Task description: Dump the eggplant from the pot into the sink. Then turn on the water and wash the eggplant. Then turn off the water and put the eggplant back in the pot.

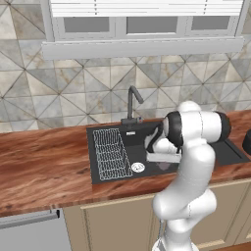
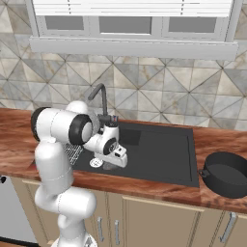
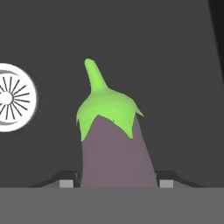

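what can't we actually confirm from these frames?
- Grip: in the hand view the eggplant sits between the fingertips, but contact is cut off by the bottom edge.
- Gripper in the left base view: partly hidden behind the arm, down in the sink.
- Pot: inside too dark to check.

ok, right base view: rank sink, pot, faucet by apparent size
1. sink, clearly largest.
2. pot; it sits nearer the camera, and its lead over the faucet is clear.
3. faucet, thin and partly behind the arm.
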